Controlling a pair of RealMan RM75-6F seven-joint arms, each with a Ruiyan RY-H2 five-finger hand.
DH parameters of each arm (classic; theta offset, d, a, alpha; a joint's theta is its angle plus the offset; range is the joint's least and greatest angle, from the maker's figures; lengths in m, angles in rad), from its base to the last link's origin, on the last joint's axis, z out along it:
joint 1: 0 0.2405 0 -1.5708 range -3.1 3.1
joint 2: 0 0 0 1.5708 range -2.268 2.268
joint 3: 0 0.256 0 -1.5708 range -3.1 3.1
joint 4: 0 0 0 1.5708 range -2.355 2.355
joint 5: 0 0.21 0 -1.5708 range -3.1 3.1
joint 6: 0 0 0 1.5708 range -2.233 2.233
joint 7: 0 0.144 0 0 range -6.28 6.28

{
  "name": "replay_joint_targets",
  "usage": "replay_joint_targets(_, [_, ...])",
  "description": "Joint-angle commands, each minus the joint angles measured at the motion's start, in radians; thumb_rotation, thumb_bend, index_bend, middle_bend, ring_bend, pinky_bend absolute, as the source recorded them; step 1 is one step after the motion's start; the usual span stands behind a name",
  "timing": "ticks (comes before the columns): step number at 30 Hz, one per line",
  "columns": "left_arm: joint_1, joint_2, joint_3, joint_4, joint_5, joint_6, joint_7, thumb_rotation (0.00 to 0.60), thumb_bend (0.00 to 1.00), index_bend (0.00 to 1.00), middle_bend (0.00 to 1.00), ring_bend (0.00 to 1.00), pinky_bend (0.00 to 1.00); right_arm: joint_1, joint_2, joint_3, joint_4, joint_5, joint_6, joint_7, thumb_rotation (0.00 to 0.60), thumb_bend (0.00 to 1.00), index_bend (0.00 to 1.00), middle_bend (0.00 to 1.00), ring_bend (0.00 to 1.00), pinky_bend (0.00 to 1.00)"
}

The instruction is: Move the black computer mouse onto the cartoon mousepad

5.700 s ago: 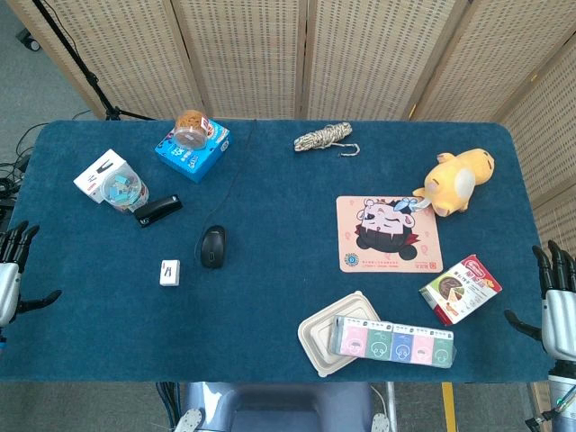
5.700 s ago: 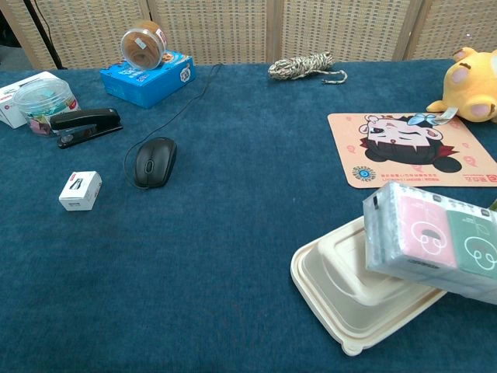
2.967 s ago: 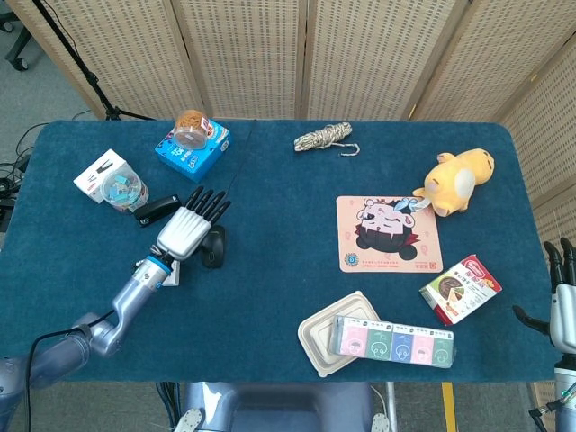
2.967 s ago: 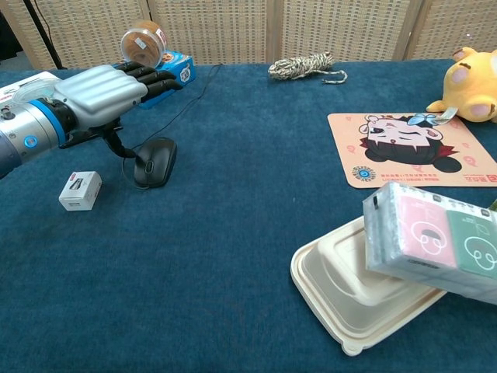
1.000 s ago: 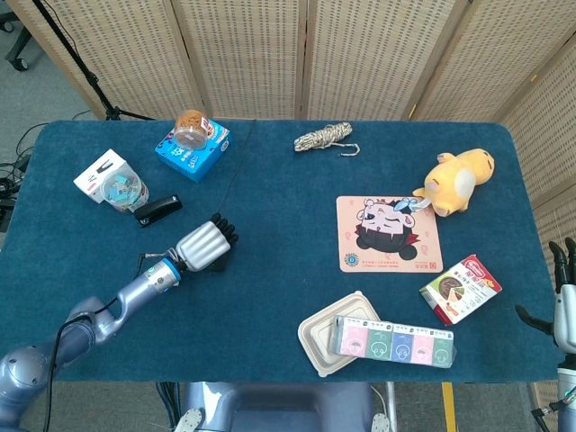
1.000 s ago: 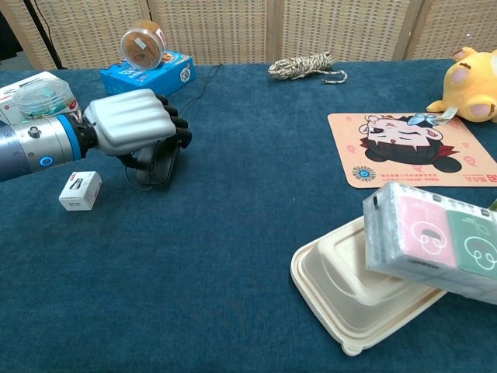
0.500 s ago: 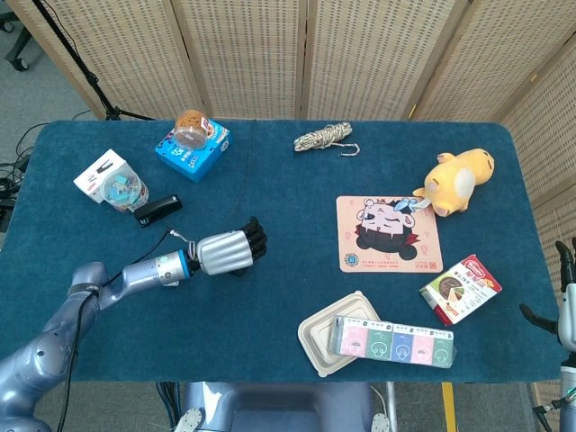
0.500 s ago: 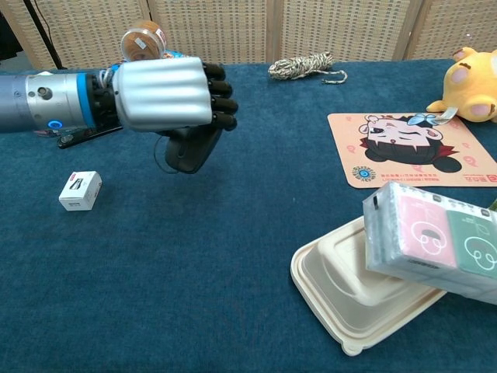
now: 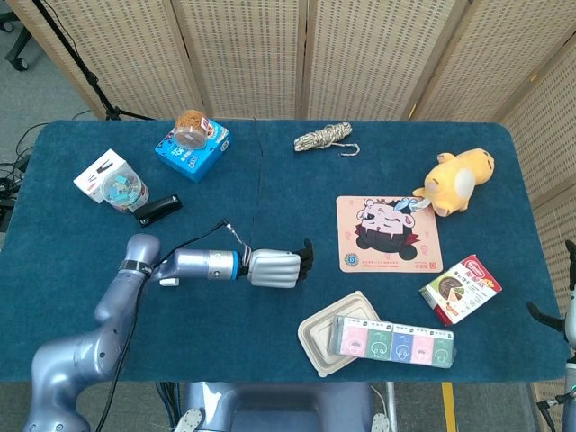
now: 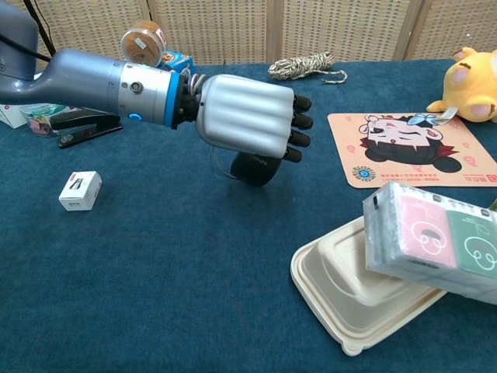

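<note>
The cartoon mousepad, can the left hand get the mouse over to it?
Probably yes. The left hand holds the black mouse, and only bare blue table lies between it and the cartoon mousepad. The takeout box sits nearer the robot, off that path.

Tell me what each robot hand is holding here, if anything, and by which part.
The left robot hand grips the black computer mouse from above, fingers curled over its body. The right robot hand holds nothing that shows.

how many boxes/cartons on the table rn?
4: blue box back left under a jar, white box far left, small white box front left, snack carton right. Others may be hidden.
</note>
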Motion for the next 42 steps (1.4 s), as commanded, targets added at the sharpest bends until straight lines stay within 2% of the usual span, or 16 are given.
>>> replay_joint_targets(1, [-0.013, -0.023, 0.003, 0.011, -0.012, -0.027, -0.008, 0.600, 0.14, 0.61, 0.40, 0.31, 0.35, 0.001, 0.000, 0.003, 0.004, 0.006, -0.004, 0.002, 0.600, 0.00, 0.00, 0.00, 0.00, 0.00])
replay_joint_targets(3, [-0.018, -0.036, 0.009, 0.018, -0.015, -0.047, -0.007, 0.600, 0.15, 0.61, 0.40, 0.31, 0.35, 0.002, 0.000, 0.004, 0.005, 0.011, -0.006, 0.003, 0.600, 0.00, 0.00, 0.00, 0.00, 0.00])
replay_joint_targets(5, [-0.020, -0.049, 0.009, 0.029, -0.023, -0.076, 0.009, 0.600, 0.15, 0.52, 0.32, 0.25, 0.34, 0.001, 0.001, 0.006, 0.005, 0.015, -0.006, 0.005, 0.600, 0.00, 0.00, 0.00, 0.00, 0.00])
replay_joint_targets(6, [-0.021, -0.055, 0.006, 0.035, -0.031, -0.094, 0.022, 0.600, 0.15, 0.46, 0.26, 0.21, 0.33, 0.001, 0.002, 0.006, 0.005, 0.015, -0.005, 0.006, 0.600, 0.00, 0.00, 0.00, 0.00, 0.00])
replay_joint_targets(8, [-0.021, -0.061, -0.007, 0.034, -0.050, -0.101, 0.034, 0.600, 0.14, 0.18, 0.05, 0.06, 0.24, 0.000, 0.003, 0.007, 0.004, 0.015, -0.003, 0.007, 0.600, 0.00, 0.00, 0.00, 0.00, 0.00])
replay_joint_targets(10, [-0.021, -0.064, -0.023, 0.031, -0.072, -0.095, 0.040, 0.600, 0.14, 0.02, 0.00, 0.00, 0.16, -0.001, 0.003, 0.006, 0.003, 0.012, -0.001, 0.008, 0.600, 0.00, 0.00, 0.00, 0.00, 0.00])
replay_joint_targets(11, [-0.022, -0.064, -0.030, 0.029, -0.082, -0.086, 0.041, 0.600, 0.14, 0.00, 0.00, 0.00, 0.14, 0.000, 0.003, 0.006, 0.004, 0.012, -0.002, 0.007, 0.600, 0.00, 0.00, 0.00, 0.00, 0.00])
replay_joint_targets(23, [-0.014, -0.037, -0.085, 0.009, -0.167, -0.026, 0.042, 0.600, 0.13, 0.00, 0.00, 0.00, 0.11, 0.001, 0.000, 0.000, 0.003, 0.007, -0.004, 0.001, 0.600, 0.00, 0.00, 0.00, 0.00, 0.00])
replay_joint_targets(27, [0.026, -0.011, -0.140, -0.030, -0.234, 0.012, 0.000, 0.600, 0.12, 0.00, 0.00, 0.00, 0.11, 0.004, -0.001, -0.002, 0.004, 0.010, -0.008, -0.006, 0.600, 0.00, 0.00, 0.00, 0.00, 0.00])
replay_joint_targets(31, [0.073, 0.037, -0.182, -0.090, -0.284, 0.071, -0.065, 0.600, 0.07, 0.00, 0.00, 0.00, 0.11, 0.006, -0.005, -0.005, 0.005, 0.009, -0.010, -0.016, 0.600, 0.00, 0.00, 0.00, 0.00, 0.00])
replay_joint_targets(35, [0.139, 0.117, -0.222, -0.193, -0.334, 0.145, -0.131, 0.600, 0.01, 0.00, 0.00, 0.00, 0.08, 0.012, -0.013, -0.010, 0.006, 0.012, -0.017, -0.036, 0.600, 0.00, 0.00, 0.00, 0.00, 0.00])
replay_joint_targets(37, [0.183, 0.175, -0.245, -0.281, -0.366, 0.163, -0.142, 0.600, 0.00, 0.00, 0.00, 0.00, 0.08, 0.016, -0.021, -0.013, 0.008, 0.017, -0.024, -0.050, 0.600, 0.00, 0.00, 0.00, 0.00, 0.00])
replay_joint_targets(42, [0.328, 0.357, -0.293, -0.589, -0.481, 0.151, -0.087, 0.600, 0.00, 0.00, 0.00, 0.00, 0.06, 0.030, -0.034, -0.016, -0.002, 0.025, -0.045, -0.068, 0.600, 0.00, 0.00, 0.00, 0.00, 0.00])
